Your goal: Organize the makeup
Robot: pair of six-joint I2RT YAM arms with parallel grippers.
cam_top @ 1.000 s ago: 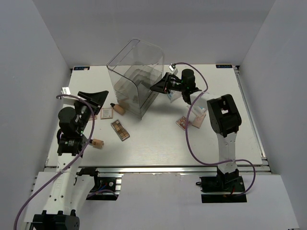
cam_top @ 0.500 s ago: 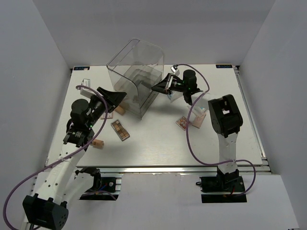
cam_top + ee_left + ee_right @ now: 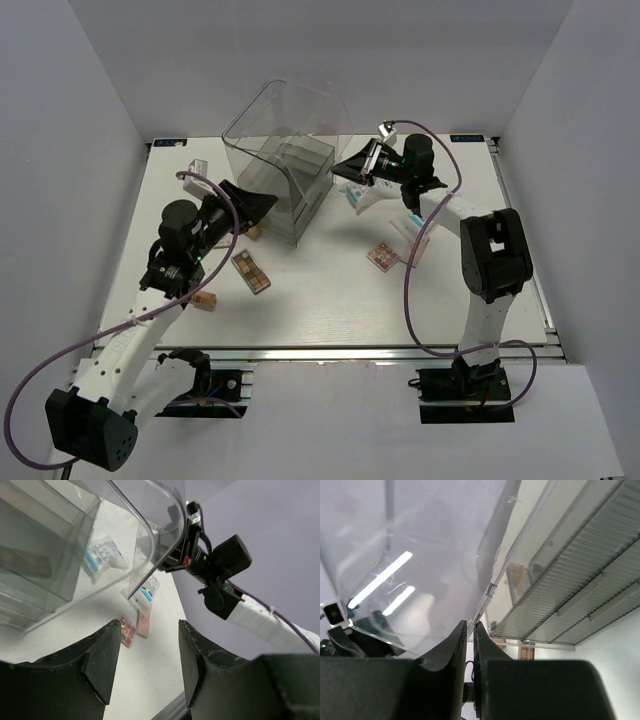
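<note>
two robot arms are crowding a clear box (image 3: 262, 125) standing toward the far edge of the counter (image 3: 330, 310), left of its middle. the right gripper (image 3: 352, 170) is pinching a thin clear wall of the box, its fingers (image 3: 454, 645) nearly closed on the plastic. the left gripper (image 3: 255, 203) is hanging spread wide and holding nothing, just beside the box's near-left side.

the sorting is looking barely begun. a brown palette (image 3: 251, 271) is lying loose in the open left of centre, with a bottle (image 3: 204, 299) nearer the left edge and a second bottle (image 3: 250, 232) peeking out by the left gripper. a pink palette (image 3: 381, 256) is sitting right of centre, with packets (image 3: 416, 228) just beyond it. whether anything is already sitting in the box's drawers cannot be told through the glare.

by the look of it, every loose piece on the counter is waiting to be gathered and put away.
</note>
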